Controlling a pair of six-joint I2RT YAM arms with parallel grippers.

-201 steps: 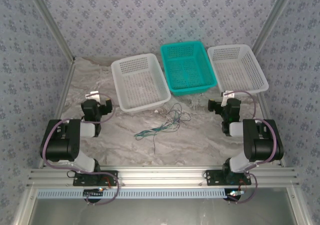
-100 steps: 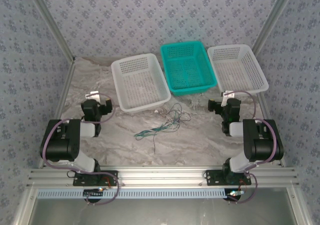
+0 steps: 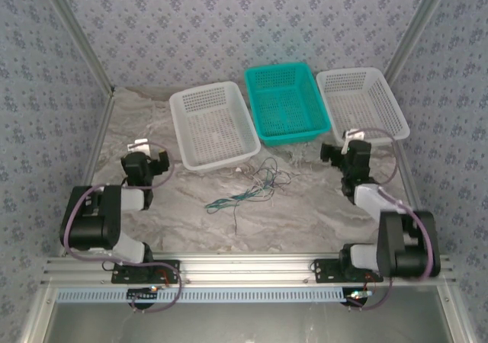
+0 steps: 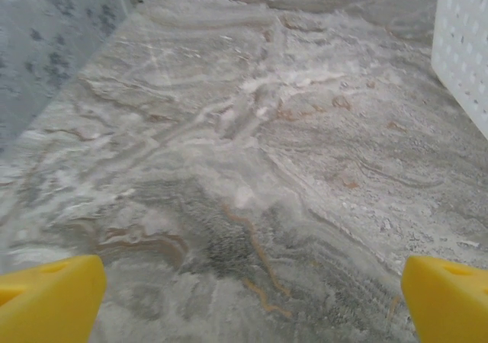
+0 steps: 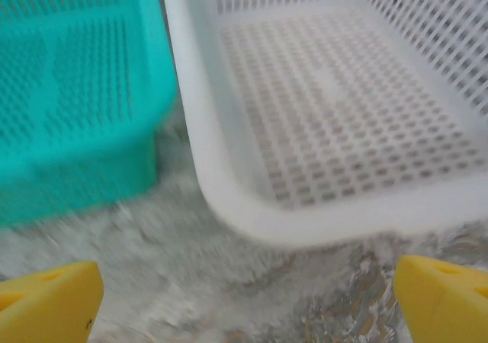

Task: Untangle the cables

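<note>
We count three baskets: the left white basket (image 3: 180, 122), the teal basket (image 3: 251, 91) and the right white basket (image 3: 323, 93). The left gripper (image 4: 252, 297) and right gripper (image 5: 244, 297) both stand wide open, gripping nothing. The cables (image 3: 255, 184) form one loose tangle of thin green, teal and dark strands on the table (image 3: 305, 209), at 5 o'clock from the left white basket.

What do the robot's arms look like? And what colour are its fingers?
The left arm and right arm are chunky black blocks joined by smooth white sections. A thin purple-grey cable loops along each arm. The left gripper and right gripper are black, and each has two bright yellow fingers. Both arms are bolted to a silver metal rail.
</note>
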